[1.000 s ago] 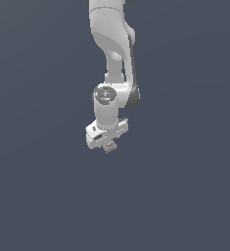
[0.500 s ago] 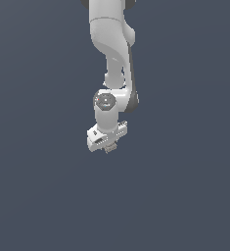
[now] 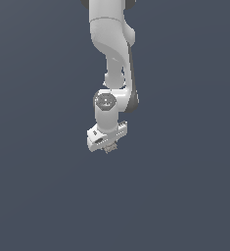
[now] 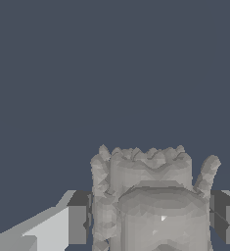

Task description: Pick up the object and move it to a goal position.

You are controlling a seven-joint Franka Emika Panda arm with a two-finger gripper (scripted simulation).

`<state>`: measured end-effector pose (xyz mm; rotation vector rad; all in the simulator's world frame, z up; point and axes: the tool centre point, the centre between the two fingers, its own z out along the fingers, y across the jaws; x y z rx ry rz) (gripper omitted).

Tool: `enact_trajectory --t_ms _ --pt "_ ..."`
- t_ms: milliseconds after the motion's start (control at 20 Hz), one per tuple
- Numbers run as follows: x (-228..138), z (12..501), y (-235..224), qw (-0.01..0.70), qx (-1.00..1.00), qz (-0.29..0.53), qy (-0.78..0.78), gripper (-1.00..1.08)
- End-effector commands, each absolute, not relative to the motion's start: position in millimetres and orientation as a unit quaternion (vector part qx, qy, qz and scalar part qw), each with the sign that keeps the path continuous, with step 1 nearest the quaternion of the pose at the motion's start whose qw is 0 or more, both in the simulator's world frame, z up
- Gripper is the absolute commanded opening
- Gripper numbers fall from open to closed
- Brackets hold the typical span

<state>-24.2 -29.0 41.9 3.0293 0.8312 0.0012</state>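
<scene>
While you have the arm hanging over the flat blue-grey counter (image 3: 185, 186), note where the object (image 3: 109, 146) sits: tucked under the white hand (image 3: 106, 142), near the middle of the exterior view, poking out just below the fingers. From the wrist view the object (image 4: 150, 201) is a lumpy grey-beige block with a jagged upper edge, and it fills the gap between the two dark finger pads (image 4: 78, 223), which press against its sides, so you are clenched on it rather than released.

No goal marker shows in either view (nothing but plain background around the arm), so you cannot tell from here how far the carry has to go.

What could go wrong, in my judgement: the piece is tiny against the hand and its faces look rough and uneven, so the pads may be bearing on a few bumps instead of flat surface. A quick swing or a sharp stop could twist it in the grip or shake it loose. The block also hides much of the wrist view, so you would have little warning of a slow slip. Move steadily.
</scene>
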Motion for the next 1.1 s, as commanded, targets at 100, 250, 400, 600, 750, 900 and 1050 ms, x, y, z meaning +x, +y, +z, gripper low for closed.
enact_trajectory --t_ms 100,250,400,600,750,900,1050 --pt "-25.6 45.1 -28.2 0.0 0.964 0.0 0.265 -1.0" --pt "-28.5 52.2 -26.1 0.0 0.964 0.0 0.265 -1.0" --pt "-32.9 63.2 -23.0 0.0 0.964 0.0 0.265 -1.0" --pt "-41.2 84.1 -16.8 0.001 0.964 0.0 0.265 -1.0" --pt "-49.2 104.6 -10.9 0.001 0.964 0.0 0.265 -1.0" --pt "-58.7 129.2 -3.5 0.001 0.964 0.0 0.265 -1.0" --pt "-68.6 155.8 4.2 0.001 0.964 0.0 0.265 -1.0"
